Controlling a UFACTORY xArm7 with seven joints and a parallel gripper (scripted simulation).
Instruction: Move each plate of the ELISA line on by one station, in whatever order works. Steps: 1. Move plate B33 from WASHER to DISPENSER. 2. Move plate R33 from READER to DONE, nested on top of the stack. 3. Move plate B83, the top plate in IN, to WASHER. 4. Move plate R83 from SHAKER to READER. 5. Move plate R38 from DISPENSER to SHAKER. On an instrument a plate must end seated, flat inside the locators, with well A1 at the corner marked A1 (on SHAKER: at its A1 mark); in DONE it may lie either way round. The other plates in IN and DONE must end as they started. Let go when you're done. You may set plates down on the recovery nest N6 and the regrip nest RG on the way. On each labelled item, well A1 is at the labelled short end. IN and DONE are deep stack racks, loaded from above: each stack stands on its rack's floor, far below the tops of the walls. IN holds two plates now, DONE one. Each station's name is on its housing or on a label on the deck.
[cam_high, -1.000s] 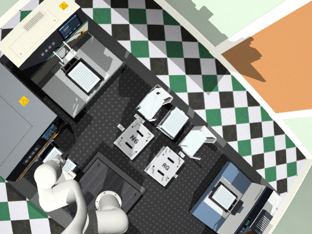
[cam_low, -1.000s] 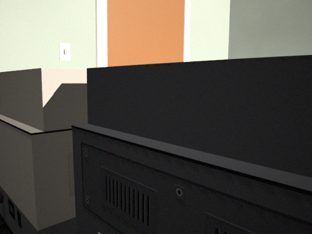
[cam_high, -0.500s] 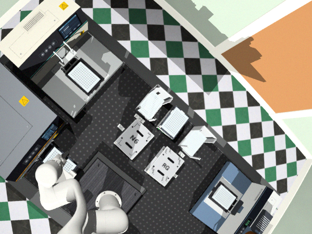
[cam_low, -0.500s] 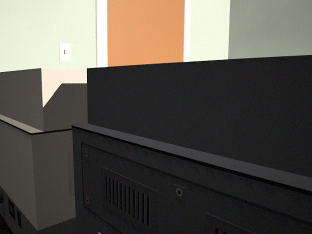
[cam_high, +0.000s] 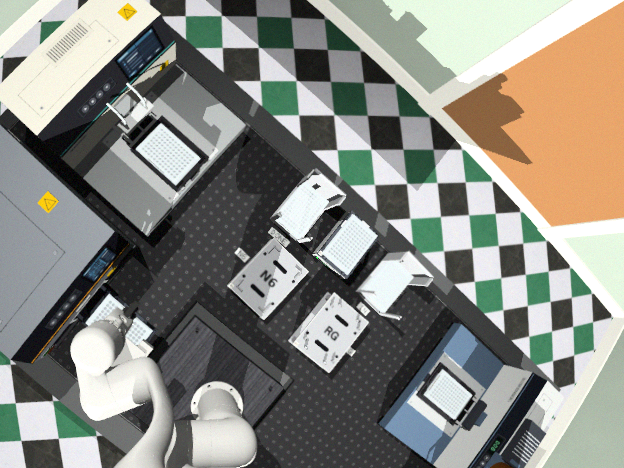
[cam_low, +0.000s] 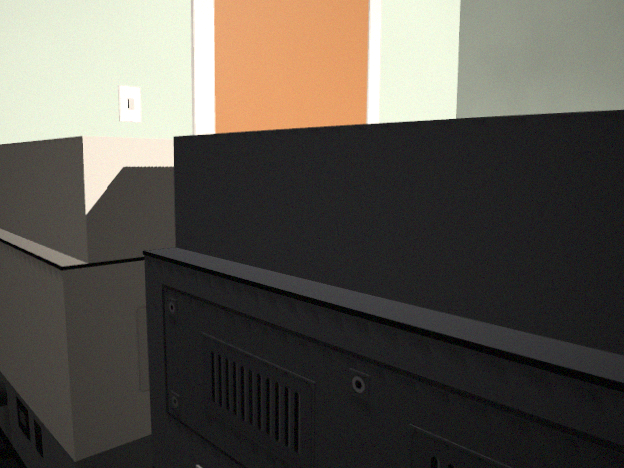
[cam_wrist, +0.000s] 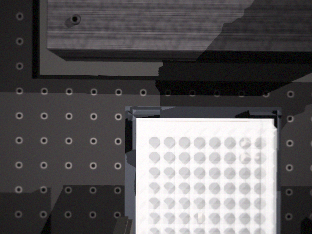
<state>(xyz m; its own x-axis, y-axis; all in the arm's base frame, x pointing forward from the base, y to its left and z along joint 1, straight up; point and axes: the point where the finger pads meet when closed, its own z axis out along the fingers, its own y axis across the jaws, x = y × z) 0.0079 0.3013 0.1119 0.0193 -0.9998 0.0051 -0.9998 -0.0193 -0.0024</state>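
Observation:
A white well plate (cam_wrist: 206, 175) lies flat in a dark nest right below my wrist camera; its label does not show. In the overhead view this plate (cam_high: 108, 311) sits at the front of the big grey instrument (cam_high: 45, 241) at the lower left, partly hidden by my arm. My gripper (cam_high: 125, 322) hangs open and empty above it; the fingers themselves are out of sight. Other white plates sit on the cream instrument (cam_high: 167, 152), on the blue instrument (cam_high: 447, 393), and on a small stand between two racks (cam_high: 347, 245).
Two white stack racks stand at the deck's far edge (cam_high: 307, 204) (cam_high: 394, 282). Nest N6 (cam_high: 268, 278) and nest RG (cam_high: 330, 332) are empty. A dark raised block (cam_wrist: 150, 30) lies beside the plate. The exterior view shows only instrument housing backs (cam_low: 383, 282).

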